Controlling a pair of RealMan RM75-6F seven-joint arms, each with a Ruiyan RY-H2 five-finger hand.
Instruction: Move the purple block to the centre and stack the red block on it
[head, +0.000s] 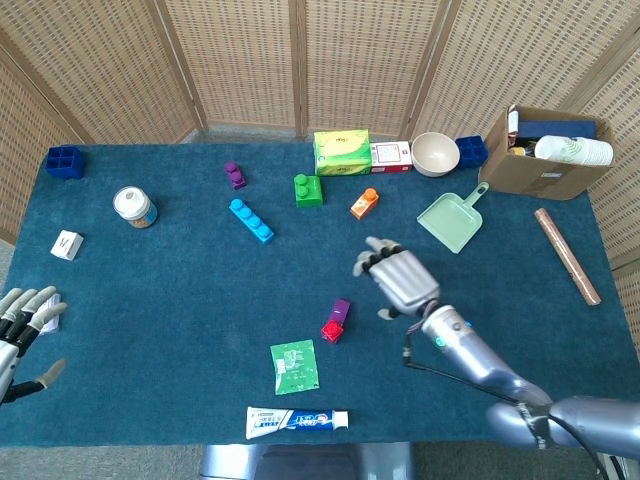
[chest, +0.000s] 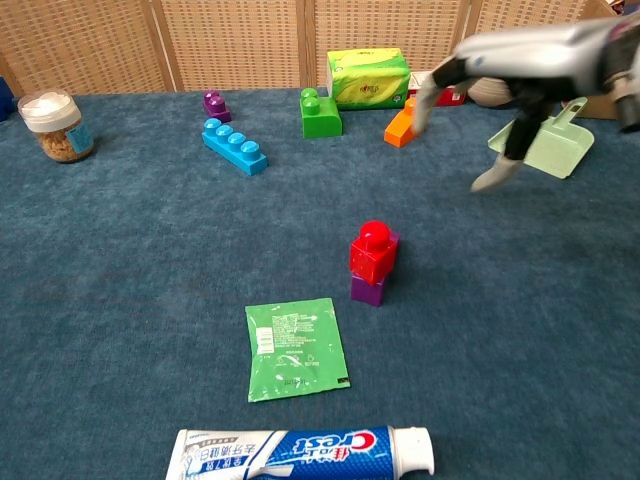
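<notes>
The red block (chest: 373, 250) stands on the purple block (chest: 368, 290) near the table's middle; in the head view the red block (head: 331, 329) and purple block (head: 341, 310) show as a leaning pair. My right hand (head: 399, 279) hovers to their right with fingers spread, holding nothing; the chest view shows this right hand (chest: 497, 85) raised at the upper right. My left hand (head: 22, 327) rests open at the left table edge, far from the blocks. A second small purple block (head: 235, 175) sits at the back.
A green sachet (chest: 295, 348) and toothpaste tube (chest: 303, 452) lie in front of the stack. A blue long brick (head: 250, 220), green brick (head: 307, 189), orange brick (head: 364, 203), dustpan (head: 453, 217), jar (head: 133, 206), tissue box (head: 342, 152), bowl (head: 435, 153) and cardboard box (head: 545, 150) fill the back.
</notes>
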